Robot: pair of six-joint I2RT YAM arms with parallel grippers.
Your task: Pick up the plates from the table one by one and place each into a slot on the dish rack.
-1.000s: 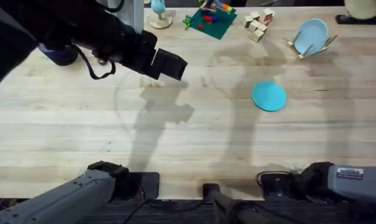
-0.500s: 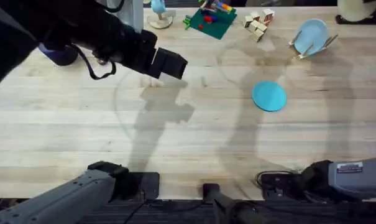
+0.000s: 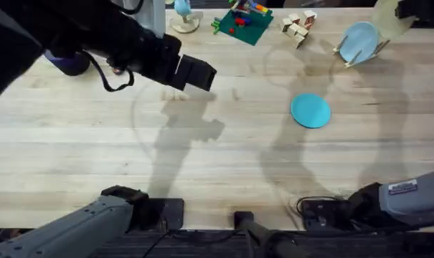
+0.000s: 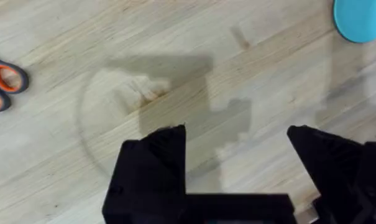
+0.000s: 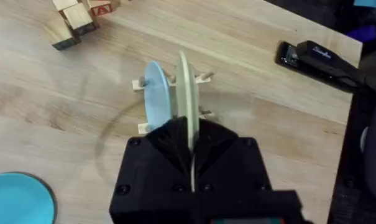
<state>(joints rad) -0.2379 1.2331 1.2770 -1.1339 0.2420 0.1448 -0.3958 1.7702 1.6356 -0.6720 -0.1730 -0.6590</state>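
Currently the right gripper (image 5: 191, 163) is clamped edge-on around the cream-yellow plate (image 5: 186, 102), held upright just above the dish rack (image 5: 170, 102) at the far right of the table (image 3: 224, 165), right beside the pale blue plate (image 5: 155, 99) already standing in the rack. If the held plate is lowered off the line of the open slot, its rim may strike a peg or the pale blue plate and tip the light rack. The left gripper (image 4: 234, 155) hangs wide open and empty just left of centre; the teal-blue plate (image 3: 310, 111) lies flat right of centre.
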